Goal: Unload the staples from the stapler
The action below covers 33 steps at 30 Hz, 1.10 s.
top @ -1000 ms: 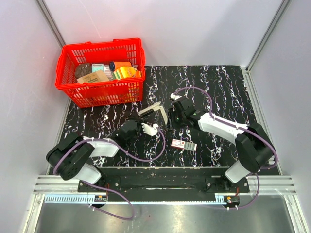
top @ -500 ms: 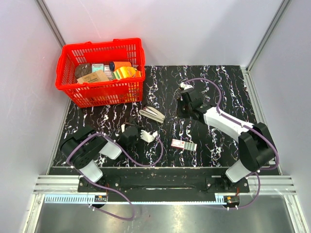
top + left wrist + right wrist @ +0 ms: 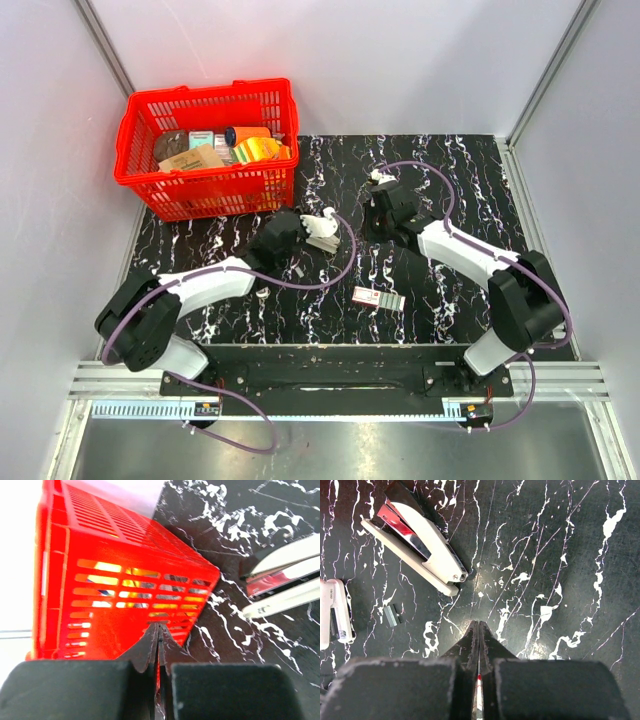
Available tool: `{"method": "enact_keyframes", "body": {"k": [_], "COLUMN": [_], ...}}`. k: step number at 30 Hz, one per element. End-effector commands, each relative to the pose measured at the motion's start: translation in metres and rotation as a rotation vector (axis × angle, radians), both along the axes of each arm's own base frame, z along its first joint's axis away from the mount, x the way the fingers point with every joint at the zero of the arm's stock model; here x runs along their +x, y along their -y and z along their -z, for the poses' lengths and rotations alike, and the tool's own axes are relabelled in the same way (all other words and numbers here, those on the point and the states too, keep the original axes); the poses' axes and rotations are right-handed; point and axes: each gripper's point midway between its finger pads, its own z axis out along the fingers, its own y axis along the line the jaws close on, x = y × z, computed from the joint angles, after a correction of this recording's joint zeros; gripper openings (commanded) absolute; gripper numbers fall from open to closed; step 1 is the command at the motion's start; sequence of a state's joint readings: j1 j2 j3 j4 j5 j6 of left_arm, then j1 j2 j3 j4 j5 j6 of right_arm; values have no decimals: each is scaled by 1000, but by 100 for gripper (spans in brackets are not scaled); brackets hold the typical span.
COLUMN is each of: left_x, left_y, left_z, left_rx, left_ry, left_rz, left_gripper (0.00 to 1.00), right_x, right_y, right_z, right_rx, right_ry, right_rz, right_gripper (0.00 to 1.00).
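While both arms reach in from the near edge, a red plastic basket (image 3: pixel 215 190) sits at the far-left corner of the black marble-patterned table (image 3: pixel 450 180), with packets and an orange-yellow item inside.

Left gripper (image 3: pixel 158 635): fingers pressed together, nothing between them. Tips are near the basket's near-right corner, with the basket wall straight ahead in the wrist view.

Stapler (image 3: pixel 427 545): lies flat on the table near its middle, just off the basket's near-right corner and between the two grippers. Neither gripper touches it. The pale arm is hinged slightly away from the body, and bright metal and a red part show in the gap.

Right wrist view: a short grey strip of staples (image 3: pixel 391 614) lies on the tabletop apart from the stapler. Beyond it, at the frame's left edge, is a short white bar (image 3: pixel 335 615), partly cut off.

Small red-and-white labelled box (image 3: pixel 378 298): flat on the table, toward the near edge and right of the stapler.

Right gripper (image 3: pixel 478 630): fingers pressed together, holding nothing. Tips are over bare tabletop, near the stapler's hinge end but not touching it.
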<state>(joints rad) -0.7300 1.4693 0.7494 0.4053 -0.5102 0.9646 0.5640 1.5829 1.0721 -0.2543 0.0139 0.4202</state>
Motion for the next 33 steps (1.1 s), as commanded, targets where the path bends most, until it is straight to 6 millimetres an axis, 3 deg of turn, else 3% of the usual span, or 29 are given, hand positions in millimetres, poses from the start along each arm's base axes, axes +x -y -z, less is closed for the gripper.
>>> {"method": "enact_keyframes", "body": {"k": [1, 3, 9, 12, 21, 28, 33], "left_x": [-9, -5, -2, -6, -16, -30, -39], "left_y": [-11, -20, -42, -45, -67, -73, -79], "left_z": [18, 20, 16, 14, -6, -13, -13], "left_rx": [-70, -87, -181, -210, -468, -525, -531], "left_ry": [-137, -167, -257, -293, -467, -514, -522], "left_rz": [-30, -57, -100, -94, -142, -139, -142], "left_gripper": [4, 7, 17, 21, 24, 25, 25], "right_x": [7, 9, 23, 33, 59, 67, 55], "right_y": [-4, -6, -17, -34, -84, -98, -101], "right_z": [-4, -2, 5, 5, 36, 64, 78], "right_rx": [21, 21, 30, 57, -19, -129, -172], "right_ry": [30, 30, 31, 25, -9, -4, -23], "right_rz": [9, 8, -7, -47, -180, -240, -279], "right_gripper": [2, 6, 47, 59, 65, 65, 64]}}
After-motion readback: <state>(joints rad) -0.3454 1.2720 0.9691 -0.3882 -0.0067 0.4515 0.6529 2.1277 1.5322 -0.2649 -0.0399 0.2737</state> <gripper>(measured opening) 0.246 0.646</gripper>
